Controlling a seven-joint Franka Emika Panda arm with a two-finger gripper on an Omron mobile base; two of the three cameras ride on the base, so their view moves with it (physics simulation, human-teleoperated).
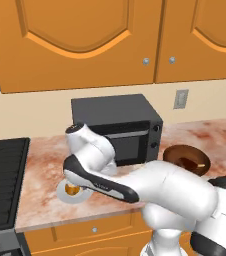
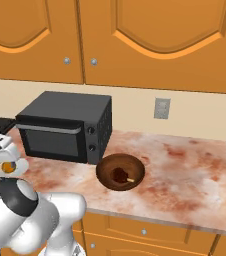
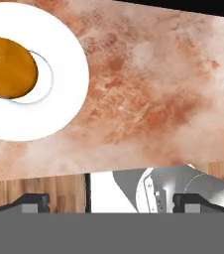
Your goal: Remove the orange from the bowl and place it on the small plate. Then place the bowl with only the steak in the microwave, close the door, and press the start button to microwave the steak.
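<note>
The orange [image 3: 7, 68] sits on the small plate [image 3: 64, 69], resting on the raised centre ring, so I judge the first step done. In the hand view the two finger tips stand far apart at the bottom edge with nothing between them; the gripper [image 3: 110, 203] is open and empty, looking down on the marbled counter [image 3: 153, 89] with the plate off to the upper left of the frame. In the left base view the plate [image 1: 65, 192] lies near the counter's front edge, partly hidden by my forearm, in front of the black toaster oven [image 1: 117, 125]. The bowl [image 2: 120, 172] is what I need next: it rests on the counter on the far side of the toaster oven from the plate, to my right, with the steak [image 2: 119, 174] lying inside it. From the gripper, near the plate at the left edge of the right base view [image 2: 7, 162], the bowl lies well apart to the right. It is round, so no long axis matters; I judge a rim grip is needed.
</note>
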